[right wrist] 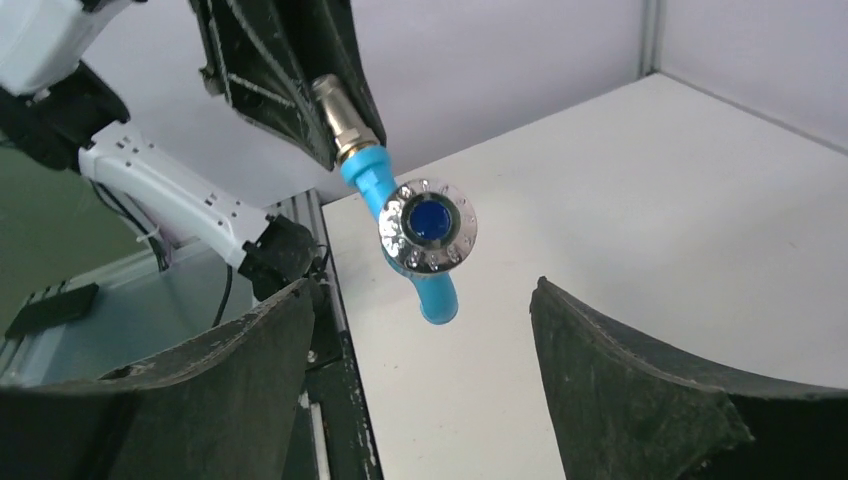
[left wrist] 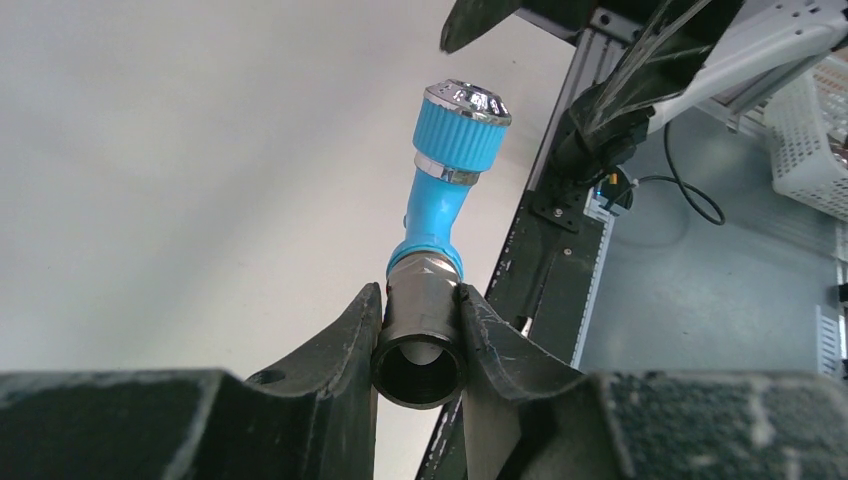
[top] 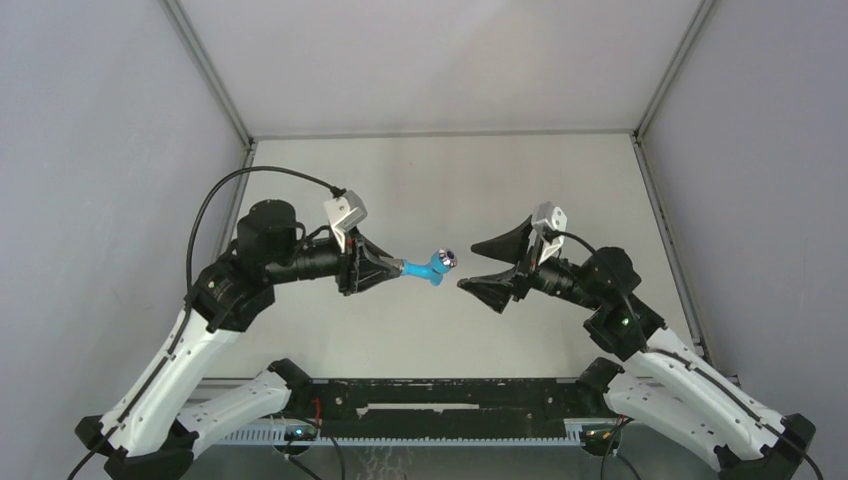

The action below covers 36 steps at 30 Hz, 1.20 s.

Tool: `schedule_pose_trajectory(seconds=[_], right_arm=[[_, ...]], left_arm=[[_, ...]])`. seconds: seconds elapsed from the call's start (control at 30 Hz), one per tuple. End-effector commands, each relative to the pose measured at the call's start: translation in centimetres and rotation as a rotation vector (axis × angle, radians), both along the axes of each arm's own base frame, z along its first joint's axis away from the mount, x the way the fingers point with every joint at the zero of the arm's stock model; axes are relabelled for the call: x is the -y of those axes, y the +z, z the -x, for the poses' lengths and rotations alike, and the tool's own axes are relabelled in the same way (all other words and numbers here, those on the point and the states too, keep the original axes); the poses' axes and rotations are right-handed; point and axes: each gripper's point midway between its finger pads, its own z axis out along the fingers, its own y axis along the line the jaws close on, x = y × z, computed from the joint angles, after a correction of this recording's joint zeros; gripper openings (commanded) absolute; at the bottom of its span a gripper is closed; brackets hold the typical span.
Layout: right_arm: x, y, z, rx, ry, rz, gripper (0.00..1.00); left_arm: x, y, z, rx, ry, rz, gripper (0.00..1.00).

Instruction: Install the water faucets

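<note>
The bright-blue bent faucet (top: 428,265) hangs in the air above the middle of the white table (top: 440,180). My left gripper (top: 398,267) is shut on its grey metal end. In the left wrist view the hollow metal sleeve (left wrist: 418,340) is clamped between the fingers (left wrist: 350,340), and the blue body and chrome-capped knob (left wrist: 462,125) point away. My right gripper (top: 468,266) is open and empty, just right of the knob, not touching it. In the right wrist view the faucet (right wrist: 428,225) faces me between my spread jaws. I cannot tell a separate fitting apart from the metal end.
A black rail (top: 440,400) runs along the table's near edge between the arm bases. Grey enclosure walls (top: 100,120) stand on three sides. A white basket (left wrist: 810,140) sits beyond the table edge in the left wrist view.
</note>
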Motion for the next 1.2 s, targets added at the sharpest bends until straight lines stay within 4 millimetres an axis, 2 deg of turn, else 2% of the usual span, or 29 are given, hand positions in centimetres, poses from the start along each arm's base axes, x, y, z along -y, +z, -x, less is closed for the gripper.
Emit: schedule_pose_trajectory(seconds=[0.0, 0.2, 0.57, 0.77, 0.97, 1.17], right_arm=[[-0.2, 3.3, 1.5, 0.208, 0.091, -0.106, 0.86], [-1.8, 3.4, 3.1, 0.17, 0.272, -0.139, 0.86], [-4.1, 3.5, 4.6, 0.104, 0.442, -0.138, 0.8], [-5.4, 3.8, 5.0, -0.023, 0.541, -0.073, 0.64], [-6.3, 3.1, 4.0, -0.29, 0.61, -0.003, 0.35], [-6.8, 2.6, 2.7, -0.554, 0.685, 0.003, 0.26]], left_arm=[[0.2, 6.3, 2.2, 0.139, -0.094, 0.151, 0.0], [0.2, 7.3, 3.5, 0.166, -0.148, 0.189, 0.0], [0.4, 7.1, 3.2, 0.168, -0.141, 0.193, 0.0], [0.2, 6.9, 3.1, 0.178, -0.13, 0.188, 0.0], [0.3, 6.6, 3.3, 0.176, -0.145, 0.188, 0.0], [0.2, 6.7, 3.6, 0.223, -0.164, 0.202, 0.0]])
